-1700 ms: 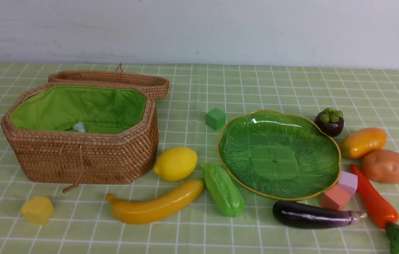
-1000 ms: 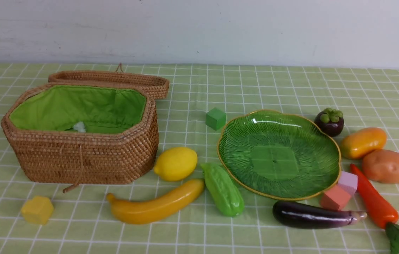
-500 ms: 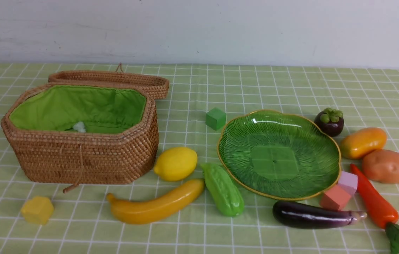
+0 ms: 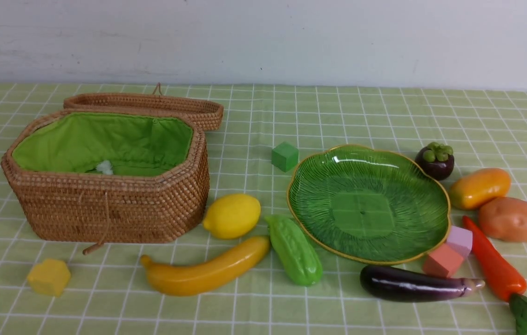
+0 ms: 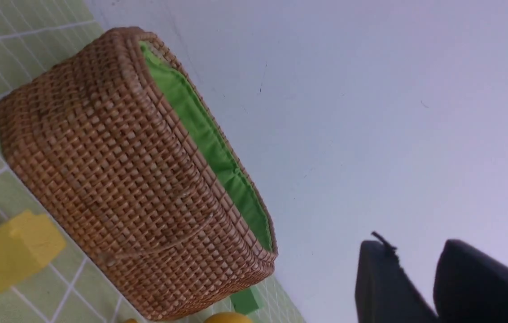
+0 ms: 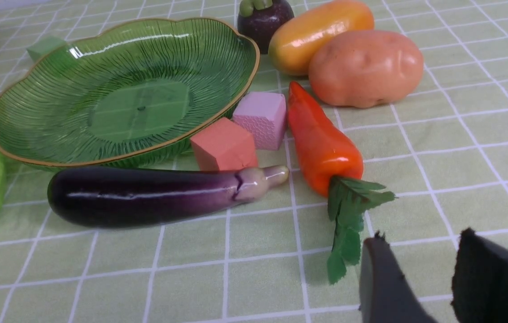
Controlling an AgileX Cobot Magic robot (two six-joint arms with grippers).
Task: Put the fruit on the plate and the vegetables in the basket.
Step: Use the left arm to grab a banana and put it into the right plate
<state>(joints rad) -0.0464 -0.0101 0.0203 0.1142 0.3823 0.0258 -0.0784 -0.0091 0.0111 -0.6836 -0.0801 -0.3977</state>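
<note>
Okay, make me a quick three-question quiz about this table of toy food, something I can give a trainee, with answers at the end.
1. True or false: no fruit lies on the plate.
2. Which vegetable lies between the banana and the plate? A potato, B gourd, C pepper.
3. Short answer: what colour is the block lying in front of the basket?

Key: 1 true; 2 B; 3 yellow.

Front wide, wrists low, sharing basket (image 5: pixel 115 179), plate (image 6: pixel 124 103)
</note>
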